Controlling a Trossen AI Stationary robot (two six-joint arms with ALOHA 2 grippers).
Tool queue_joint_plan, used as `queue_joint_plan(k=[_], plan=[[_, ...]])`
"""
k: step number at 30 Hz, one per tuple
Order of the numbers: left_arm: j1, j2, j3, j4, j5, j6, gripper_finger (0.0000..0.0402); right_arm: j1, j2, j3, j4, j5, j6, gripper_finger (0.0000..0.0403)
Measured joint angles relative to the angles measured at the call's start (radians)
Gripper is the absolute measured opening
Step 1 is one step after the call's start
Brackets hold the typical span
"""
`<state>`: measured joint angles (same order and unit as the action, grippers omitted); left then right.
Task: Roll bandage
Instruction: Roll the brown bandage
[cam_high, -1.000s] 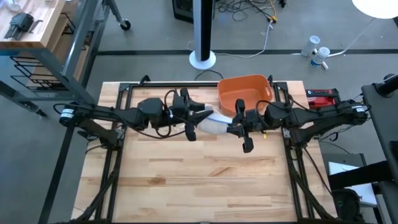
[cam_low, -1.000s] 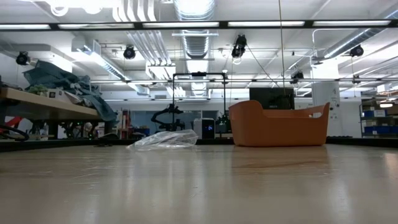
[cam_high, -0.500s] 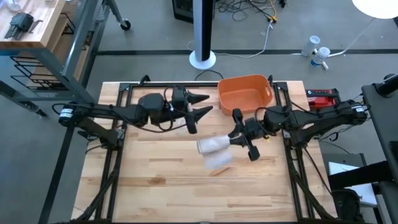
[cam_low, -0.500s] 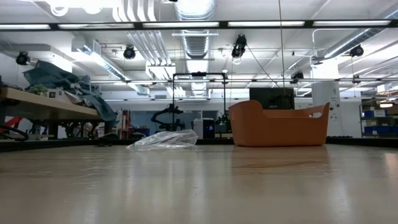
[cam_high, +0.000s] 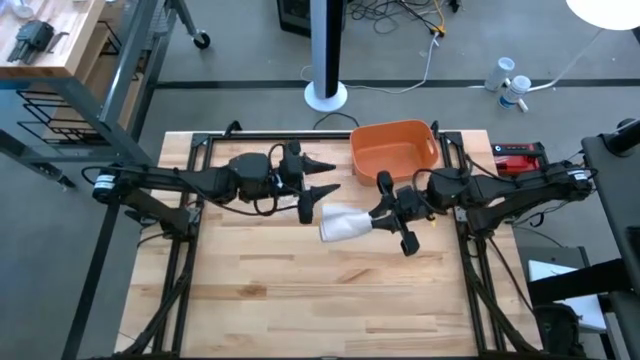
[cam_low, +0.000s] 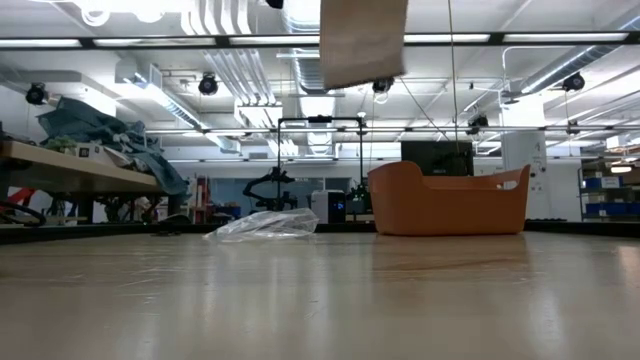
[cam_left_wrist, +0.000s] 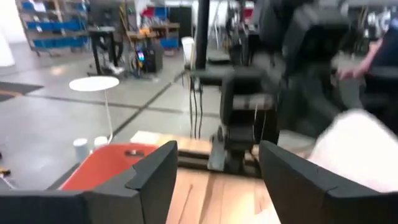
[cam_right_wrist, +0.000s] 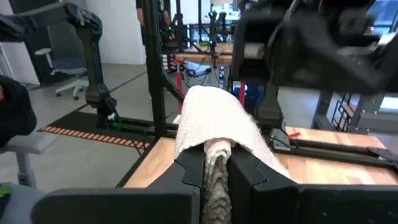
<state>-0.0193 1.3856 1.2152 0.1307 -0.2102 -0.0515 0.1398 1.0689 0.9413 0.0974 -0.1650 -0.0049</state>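
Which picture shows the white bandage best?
The right wrist view: the bandage fills the middle, pinched between the right gripper's fingers. The high view shows it small, held above the table. The low view shows only its hanging end at the top. The left wrist view shows a white blur.

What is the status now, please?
Right gripper shut on off-white gauze bandage, held above table. Left gripper open, empty, beside it. Orange plastic tub behind; nothing blocking.
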Motion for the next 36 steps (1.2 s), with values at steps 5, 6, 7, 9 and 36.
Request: queue_joint_plan(k=[5,6,7,9,36], plan=[[-0.001,-0.036,-0.041,-0.06,0.077,0.054,0.0217,0.026,-0.057,0.0,-0.011,0.003,-0.045,0.0024],[-0.002,-0.044,-0.061,-0.049,0.105,0.062,0.0217,0.029,-0.069,0.0,-0.009,0.005,-0.054,0.0024],[-0.002,-0.053,-0.086,-0.048,0.14,0.074,0.0217,0.03,-0.079,-0.003,-0.005,0.008,-0.063,0.0024],[-0.003,-0.065,-0.141,-0.028,0.211,0.093,0.0217,0.03,-0.098,-0.013,-0.002,0.043,-0.067,0.0024],[-0.016,-0.038,-0.472,0.608,0.331,-0.092,0.0207,0.03,-0.012,-0.064,0.216,0.141,-0.075,0.0024]])
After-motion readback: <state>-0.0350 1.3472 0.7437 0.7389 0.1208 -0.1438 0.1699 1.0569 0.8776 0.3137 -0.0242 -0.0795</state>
